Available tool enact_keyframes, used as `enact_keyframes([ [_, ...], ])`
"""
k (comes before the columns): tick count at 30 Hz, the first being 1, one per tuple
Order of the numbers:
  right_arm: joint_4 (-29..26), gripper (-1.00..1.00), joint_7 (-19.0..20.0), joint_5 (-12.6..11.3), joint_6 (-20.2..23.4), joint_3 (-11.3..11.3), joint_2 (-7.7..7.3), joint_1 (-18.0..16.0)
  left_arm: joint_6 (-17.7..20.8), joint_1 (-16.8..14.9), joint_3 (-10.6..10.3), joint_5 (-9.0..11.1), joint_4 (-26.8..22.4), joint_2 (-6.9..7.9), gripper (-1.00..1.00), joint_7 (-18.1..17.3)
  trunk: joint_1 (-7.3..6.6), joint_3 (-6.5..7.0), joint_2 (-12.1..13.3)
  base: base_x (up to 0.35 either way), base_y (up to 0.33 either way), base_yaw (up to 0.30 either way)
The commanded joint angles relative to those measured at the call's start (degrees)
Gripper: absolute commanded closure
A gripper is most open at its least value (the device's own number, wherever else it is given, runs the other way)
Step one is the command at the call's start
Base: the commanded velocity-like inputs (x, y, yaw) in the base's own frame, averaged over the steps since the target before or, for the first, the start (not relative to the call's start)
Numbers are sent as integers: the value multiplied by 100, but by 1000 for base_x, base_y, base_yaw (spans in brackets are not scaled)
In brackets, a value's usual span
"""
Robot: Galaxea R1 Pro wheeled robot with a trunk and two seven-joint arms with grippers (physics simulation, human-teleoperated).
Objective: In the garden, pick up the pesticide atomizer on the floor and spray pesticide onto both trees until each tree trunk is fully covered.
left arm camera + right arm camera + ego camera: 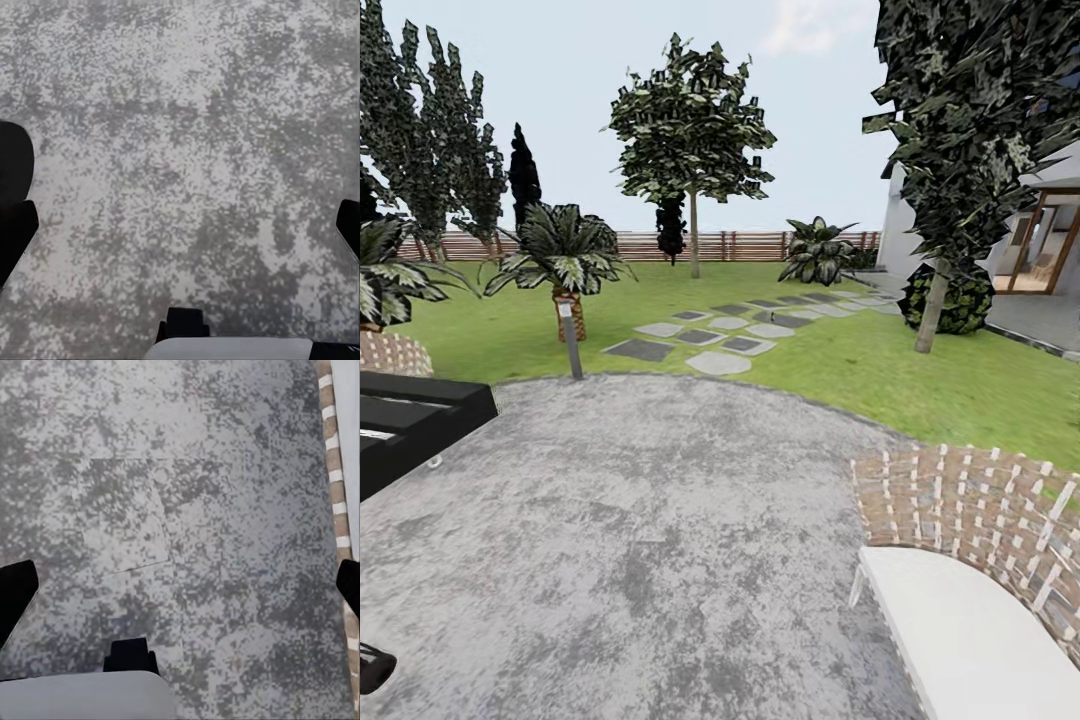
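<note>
We stand on the grey paving (640, 530) facing the lawn (860, 370), one tree at 12 o'clock (693, 130) and the other at 2 o'clock (960, 150). We cannot spot the pesticide atomizer. Both the left gripper (184, 225) and the right gripper (180, 585) hang spread wide and empty over the paving, so we should scan the ground slowly before driving on.

Grey paving (640, 540) is filling the lower frame; lawn (920, 370) is stretching behind it; one pale-trunked tree (693, 235) is standing upper centre, another (932, 305) at right; the fence (740, 245) is closing the back.
</note>
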Motion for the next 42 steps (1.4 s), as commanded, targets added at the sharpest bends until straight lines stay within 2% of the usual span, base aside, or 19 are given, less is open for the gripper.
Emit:
enact_keyframes([
  [1,5,-100,-13,-5,-18,6,0,-4,-8,2,6,0,-7,-1,-100,2,4,-5,-2,350,0,-20],
  [9,5,-100,-13,-3,-18,6,0,-3,-8,2,6,0,-7,-1,-100,2,4,-5,-2,350,10,-7],
  [16,5,-100,-13,-5,-18,6,0,-2,-8,2,-28,8,223,-5,-100,2,4,-5,-2,350,100,0],
  [26,5,-100,-13,-4,-18,6,0,-2,-8,2,-29,7,232,-8,-100,2,4,-5,-2,350,109,0],
  [42,5,-100,-13,-7,-18,6,0,-2,-8,2,-29,8,239,-4,-100,2,4,-5,-2,350,11,0],
])
